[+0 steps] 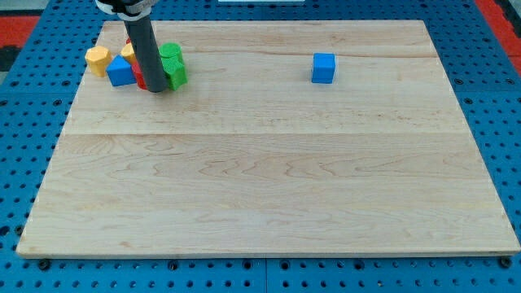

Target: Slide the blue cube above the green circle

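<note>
The blue cube [323, 68] sits alone on the wooden board, right of centre near the view's top. My tip [159, 90] is far to its left, at the lower edge of a cluster of blocks in the top-left corner. Just right of the rod are two green blocks: one [169, 54] above and one [177, 73] below; which is the circle I cannot tell. The tip touches or nearly touches the lower green block. A red block [140, 76] is mostly hidden behind the rod.
The cluster also holds a blue block [120, 72], a yellow hexagon-like block [98, 59] at its left, and a yellow block [128, 52] partly behind the rod. The wooden board [269, 179] lies on a blue pegboard [24, 122].
</note>
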